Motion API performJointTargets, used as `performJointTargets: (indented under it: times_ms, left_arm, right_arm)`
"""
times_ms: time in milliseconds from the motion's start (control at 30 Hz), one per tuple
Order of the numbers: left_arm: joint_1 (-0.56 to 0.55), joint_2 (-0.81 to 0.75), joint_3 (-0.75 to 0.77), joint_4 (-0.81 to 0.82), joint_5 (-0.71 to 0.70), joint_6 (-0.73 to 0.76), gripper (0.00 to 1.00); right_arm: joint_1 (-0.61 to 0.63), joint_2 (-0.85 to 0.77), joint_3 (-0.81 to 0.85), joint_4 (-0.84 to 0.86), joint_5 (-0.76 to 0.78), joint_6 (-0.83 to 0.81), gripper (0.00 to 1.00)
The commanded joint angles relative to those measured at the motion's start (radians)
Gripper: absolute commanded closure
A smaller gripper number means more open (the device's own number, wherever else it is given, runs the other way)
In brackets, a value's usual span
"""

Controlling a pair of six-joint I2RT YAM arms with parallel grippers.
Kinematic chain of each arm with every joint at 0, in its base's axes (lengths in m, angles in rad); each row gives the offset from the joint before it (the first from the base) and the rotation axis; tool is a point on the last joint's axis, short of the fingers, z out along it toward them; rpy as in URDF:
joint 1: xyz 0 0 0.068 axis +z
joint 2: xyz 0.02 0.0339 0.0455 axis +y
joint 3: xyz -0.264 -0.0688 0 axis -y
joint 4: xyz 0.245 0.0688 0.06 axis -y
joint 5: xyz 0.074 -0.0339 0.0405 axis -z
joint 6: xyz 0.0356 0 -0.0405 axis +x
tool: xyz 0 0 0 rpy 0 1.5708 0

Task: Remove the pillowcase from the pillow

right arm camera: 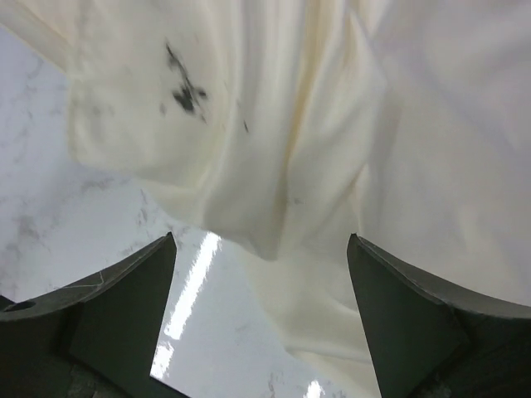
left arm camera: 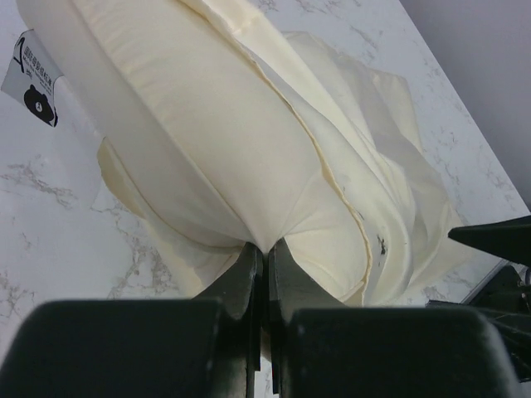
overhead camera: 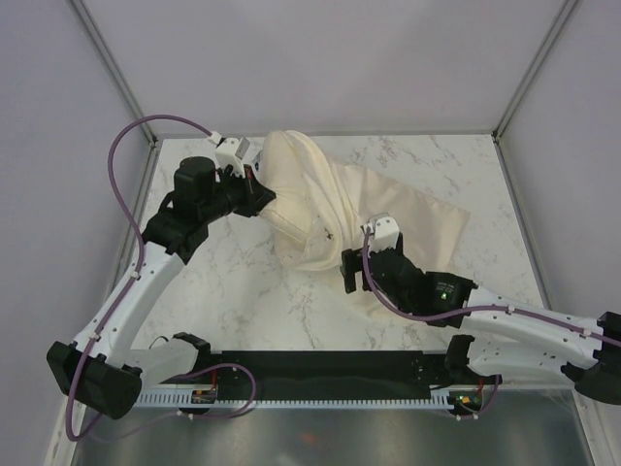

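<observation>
Left wrist: left claw [left arm camera: 264, 257] pinches the pillow [left arm camera: 191, 124]; right claw [right arm camera: 261, 238] gapes wide, pillowcase [right arm camera: 249, 124] just ahead.

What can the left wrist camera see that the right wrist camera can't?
Only the left wrist camera: the puffy pillow, its corner pinched in the shut left end effector, and a white tag with a little bear on it. Both: the right end effector spread wide open, holding nothing, close over limp folds; the cream pillowcase with its dark mark, and the marble table.
</observation>
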Motion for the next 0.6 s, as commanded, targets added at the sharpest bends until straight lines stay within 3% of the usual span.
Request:
performJointTargets:
  times_ms: [0, 267, 567]
  left_arm:
    - [0.016, -0.063, -0.030, 0.200, 0.040, 0.062, 0.98]
    - [0.091, -0.097, -0.103, 0.267, 0.180, 0.009, 0.98]
    - [0.096, -0.104, -0.106, 0.269, 0.215, 0.025, 0.98]
  right_arm:
    - [-0.032, 0.074, 0.157, 0.145, 0.051, -0.110, 0.07]
    - [-0.279, 0.376, 0.391, 0.416, -0.222, -0.228, 0.07]
    - [-0.434, 0.637, 0.499, 0.518, -0.439, -0.202, 0.09]
